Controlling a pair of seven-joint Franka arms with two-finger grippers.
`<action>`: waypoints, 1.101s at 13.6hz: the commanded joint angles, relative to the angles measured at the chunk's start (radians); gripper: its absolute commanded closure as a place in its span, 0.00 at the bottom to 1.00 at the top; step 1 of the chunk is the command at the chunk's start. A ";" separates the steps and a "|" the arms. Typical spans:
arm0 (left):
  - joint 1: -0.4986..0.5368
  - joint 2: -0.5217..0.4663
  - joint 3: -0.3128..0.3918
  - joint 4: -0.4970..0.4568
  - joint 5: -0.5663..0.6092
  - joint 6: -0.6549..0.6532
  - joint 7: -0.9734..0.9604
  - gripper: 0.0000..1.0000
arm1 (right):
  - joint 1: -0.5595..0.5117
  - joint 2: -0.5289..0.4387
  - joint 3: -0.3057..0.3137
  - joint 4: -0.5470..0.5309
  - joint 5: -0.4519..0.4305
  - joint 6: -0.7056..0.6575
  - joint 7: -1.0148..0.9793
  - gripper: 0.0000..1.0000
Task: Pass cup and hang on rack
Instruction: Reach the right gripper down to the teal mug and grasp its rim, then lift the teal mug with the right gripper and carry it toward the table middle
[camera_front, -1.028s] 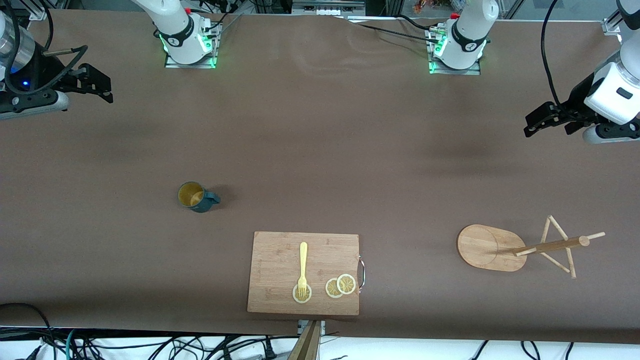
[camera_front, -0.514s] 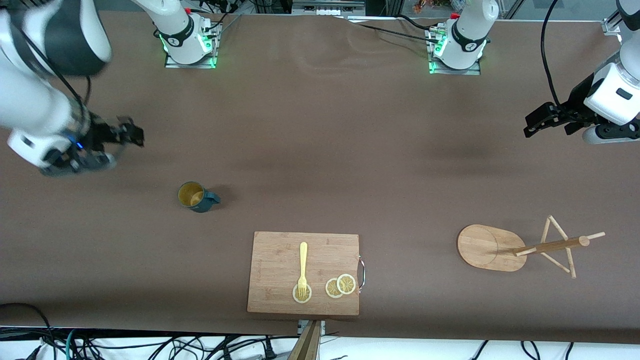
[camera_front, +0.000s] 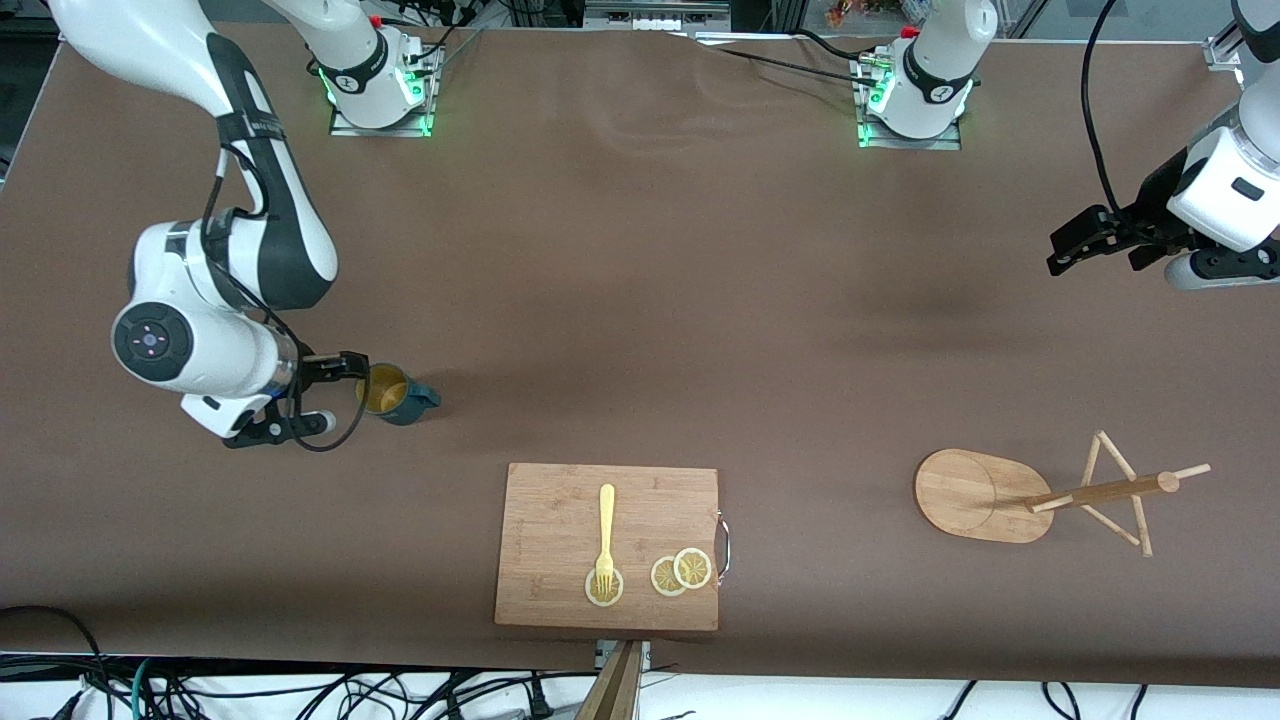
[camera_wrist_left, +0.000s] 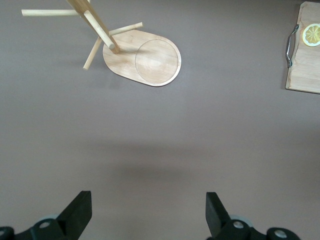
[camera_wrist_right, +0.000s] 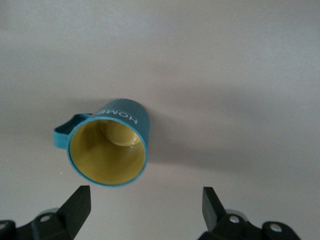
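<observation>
Right wrist view: teal cup, yellow inside, stands upright on the table toward the right arm's end, right gripper open beside it. Left gripper waits open.

The right gripper stands with its 2 fingers spread wide, and the cup sits just ahead of the gap, apparently not touching either finger. Bare table surrounds the cup. The left gripper waits, spread over bare table; ahead of its jaws stands the rack, pegs angled outward, with the cutting board off to one side.
</observation>
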 joint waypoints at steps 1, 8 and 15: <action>0.011 -0.004 -0.006 -0.002 -0.024 0.007 -0.007 0.00 | 0.004 0.032 0.004 0.017 0.026 0.022 0.013 0.01; 0.009 -0.004 -0.006 -0.002 -0.024 0.005 -0.011 0.00 | 0.004 0.049 0.004 -0.064 0.026 0.117 0.013 0.24; 0.011 -0.001 -0.006 -0.002 -0.024 0.007 -0.011 0.00 | 0.005 0.084 0.004 -0.055 0.070 0.157 0.016 0.95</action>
